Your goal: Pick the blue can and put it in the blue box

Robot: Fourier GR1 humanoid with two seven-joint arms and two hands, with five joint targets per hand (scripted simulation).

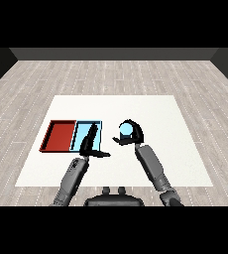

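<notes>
Your right robot hand (129, 135) has its fingers curled round the blue can (126, 130), holding it above the white worktop (150, 114), just to the right of the light blue tray (81, 130). The can is not in that tray. Your left robot hand (88, 144) reaches over the light blue tray with its fingers straight and apart, holding nothing. The red tray (60, 135) lies touching the light blue tray's left side.

- We see the blue can (126, 130) right of centre in the frame, pale blue and rounded, ringed by dark curled fingers.
- We see the blue tray (81, 131) left of centre, shallow, light blue, lying flat, well apart from the can.
</notes>
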